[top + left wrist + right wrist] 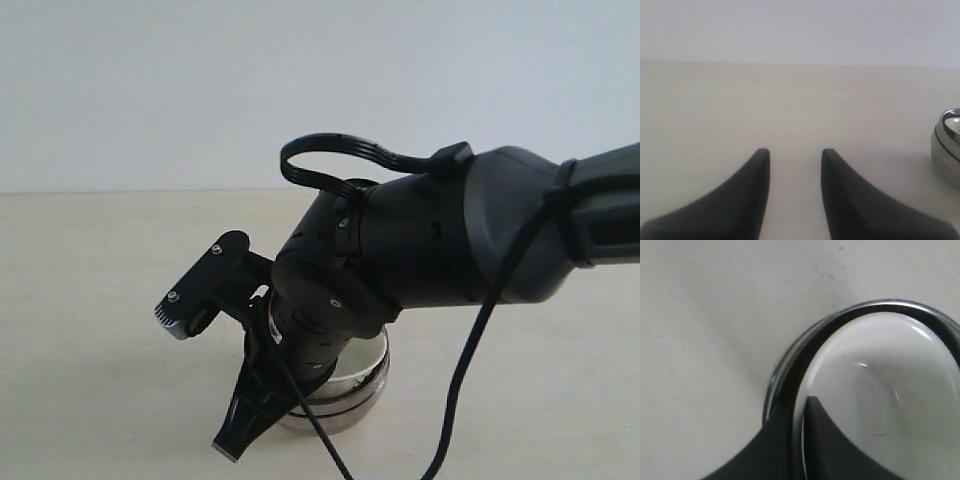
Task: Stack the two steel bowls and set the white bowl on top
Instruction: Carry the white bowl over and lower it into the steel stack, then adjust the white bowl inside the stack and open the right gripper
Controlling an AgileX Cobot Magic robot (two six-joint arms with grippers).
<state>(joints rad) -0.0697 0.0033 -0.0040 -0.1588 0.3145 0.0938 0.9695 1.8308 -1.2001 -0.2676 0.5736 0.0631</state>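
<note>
- Pale wall (pixel 150 90) behind, and a bare cream desk (pixel 90 300) running the full width.
- On the left, the left end effector (pixel 795 152) hovers low over bare desk, fingers spread and holding nothing. The bowls sit well off to its side.
- Nearer the middle, the right end effector (pixel 799 412) points down at the near edge of the bowls. It is clenched, one finger inside the white bowl (pixel 880 390) and the other outside. It appears to pinch that bowl's rim, though I cannot tell whether a steel rim is caught in the pinch as well.
- The white bowl rests nested inside the steel bowls (pixel 350 405), which stand on the desk under the right arm's wrist.
- Step in hand, as I judge it: the last one, seating the white bowl on top of the stack, which looks nearly done.
- The next move would call for letting go of the rim and lifting straight up, so that the inner finger does not drag or tip the white bowl.
- Count: one white bowl. The steel shows layered rims that suggest two nested bowls, but I cannot tell for certain. Two end effectors.
</note>
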